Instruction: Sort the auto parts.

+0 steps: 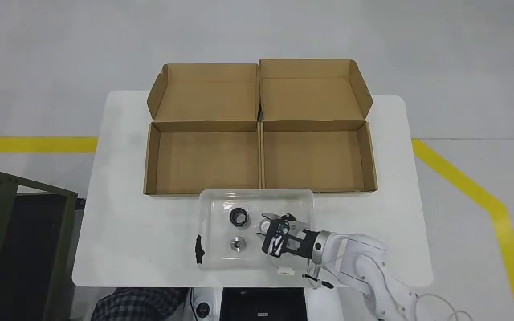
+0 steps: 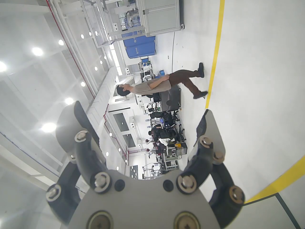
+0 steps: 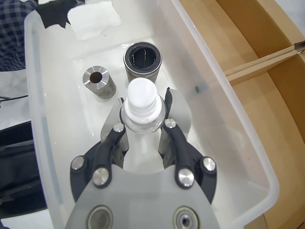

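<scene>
- At table's (image 1: pixel 120 201) six o'clock, right gripper (image 3: pixel 144 102) in clear bin (image 3: pixel 31 72), jaws pinching white-capped part (image 3: pixel 142 91).
- Left gripper (image 2: pixel 143 108) faces the hall (image 2: pixel 250 48), jaws spread.
- Top view: cardboard boxes (image 1: pixel 205 160) at twelve o'clock.

Bright, even overhead light: round ceiling lamps (image 2: pixel 37 51) flare white, and the clear bin (image 3: pixel 47 96) shows soft glare.

bearing sleeve (image 3: pixel 142 60) and steel bushing (image 3: pixel 99 82) stand upright in the clear bin (image 3: pixel 205 72) beside a white-capped part (image 3: pixel 142 101).
</scene>
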Robot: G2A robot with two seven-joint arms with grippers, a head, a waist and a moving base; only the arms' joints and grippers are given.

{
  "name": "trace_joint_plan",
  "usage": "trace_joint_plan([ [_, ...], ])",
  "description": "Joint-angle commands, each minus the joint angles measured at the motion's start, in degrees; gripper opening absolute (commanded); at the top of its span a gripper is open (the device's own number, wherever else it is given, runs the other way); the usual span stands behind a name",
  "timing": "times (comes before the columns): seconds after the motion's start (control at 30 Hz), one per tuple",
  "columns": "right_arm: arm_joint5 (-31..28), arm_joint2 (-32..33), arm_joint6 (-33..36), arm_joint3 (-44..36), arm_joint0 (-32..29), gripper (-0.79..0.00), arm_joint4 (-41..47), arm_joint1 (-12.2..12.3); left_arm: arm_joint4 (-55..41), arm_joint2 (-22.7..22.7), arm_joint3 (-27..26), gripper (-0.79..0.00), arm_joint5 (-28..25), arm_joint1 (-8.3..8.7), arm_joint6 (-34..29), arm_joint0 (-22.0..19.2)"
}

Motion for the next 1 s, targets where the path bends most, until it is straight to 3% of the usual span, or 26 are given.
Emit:
trace_joint_plan([
  [0.0,-0.55,0.56,-0.89,-1.16,-0.5,-0.785,1.71,0.14,0.0,0.0,0.0,0.0,0.0,0.0,0.0,0.0],
  [0.17,-2.03,2.41,-3.66,-3.54,-1.83,-0.785,6.89,0.51,0.0,0.0,0.0,0.0,0.0,0.0,0.0,0.0],
  [0.47,-4.71,7.17,-9.77,-4.32,-3.8,-0.785,25.01,1.07,0.0,0.0,0.0,0.0,0.0,0.0,0.0,0.0],
  [0.7,-3.12,10.17,-12.14,-3.73,-3.87,-0.785,35.23,1.29,0.0,0.0,0.0,0.0,0.0,0.0,0.0,0.0],
  [0.97,0.11,13.32,-12.75,-1.93,-2.46,-0.785,39.14,1.47,0.0,0.0,0.0,0.0,0.0,0.0,0.0,0.0],
])
